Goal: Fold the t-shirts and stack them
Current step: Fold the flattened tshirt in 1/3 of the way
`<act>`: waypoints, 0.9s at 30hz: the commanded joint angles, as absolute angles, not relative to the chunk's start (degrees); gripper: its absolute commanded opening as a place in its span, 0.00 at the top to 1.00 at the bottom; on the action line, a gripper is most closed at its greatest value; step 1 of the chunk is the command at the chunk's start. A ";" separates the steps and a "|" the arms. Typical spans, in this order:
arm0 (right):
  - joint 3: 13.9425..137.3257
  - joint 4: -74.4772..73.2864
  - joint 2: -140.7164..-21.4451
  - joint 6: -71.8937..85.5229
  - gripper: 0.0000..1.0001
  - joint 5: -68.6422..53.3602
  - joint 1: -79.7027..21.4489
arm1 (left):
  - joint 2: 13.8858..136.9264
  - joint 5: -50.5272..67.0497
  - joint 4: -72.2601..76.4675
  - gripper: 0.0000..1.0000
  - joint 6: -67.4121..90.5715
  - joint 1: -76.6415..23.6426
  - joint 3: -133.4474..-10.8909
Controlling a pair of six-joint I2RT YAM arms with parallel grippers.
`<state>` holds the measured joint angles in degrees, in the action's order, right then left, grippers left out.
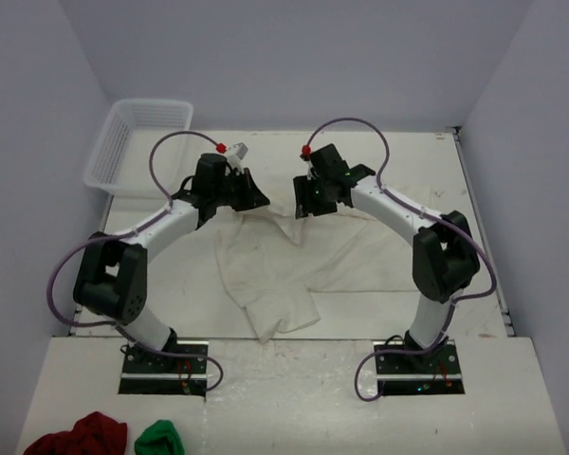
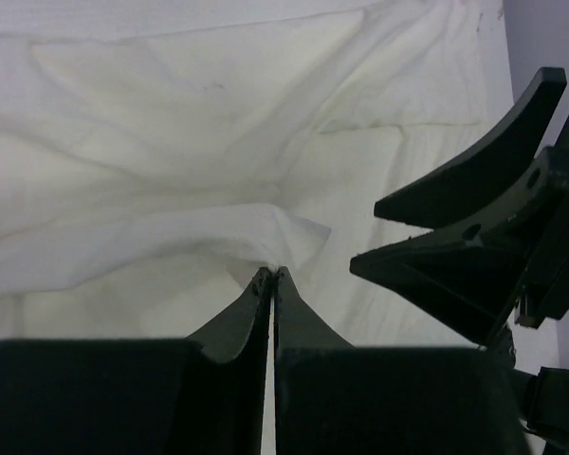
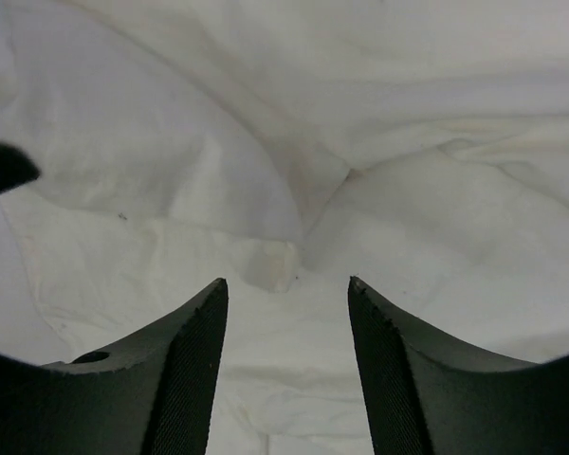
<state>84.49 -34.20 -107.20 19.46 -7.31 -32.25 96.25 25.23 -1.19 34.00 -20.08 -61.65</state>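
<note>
Currently, counter [image 1: 474, 190] carries one t-shirt [image 1: 303, 256] spread crumpled at frame centre, long axis left-right. Left claw [image 2: 271, 275] clamped shut on a fold at its upper edge; right claw [image 3: 286, 284], half-open just beside, straddles a cloth nub, ungripped.

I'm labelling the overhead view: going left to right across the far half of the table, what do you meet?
The basket → left gripper → right gripper. The t-shirt spreads beneath both grippers, so it has no clear place in the order.
</note>
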 commanded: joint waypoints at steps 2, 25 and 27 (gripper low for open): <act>83.32 -34.80 -98.19 20.74 0.41 -0.19 -32.69 | 84.85 19.78 -7.11 1.00 35.16 -20.04 -57.14; 73.66 -34.64 -84.02 22.94 0.33 -3.91 -32.61 | 58.79 -7.82 -18.81 0.84 42.47 -30.23 -31.01; 71.20 -31.30 -85.86 23.81 0.33 -6.23 -32.69 | 61.07 -8.96 -20.30 0.86 40.70 -30.50 -35.74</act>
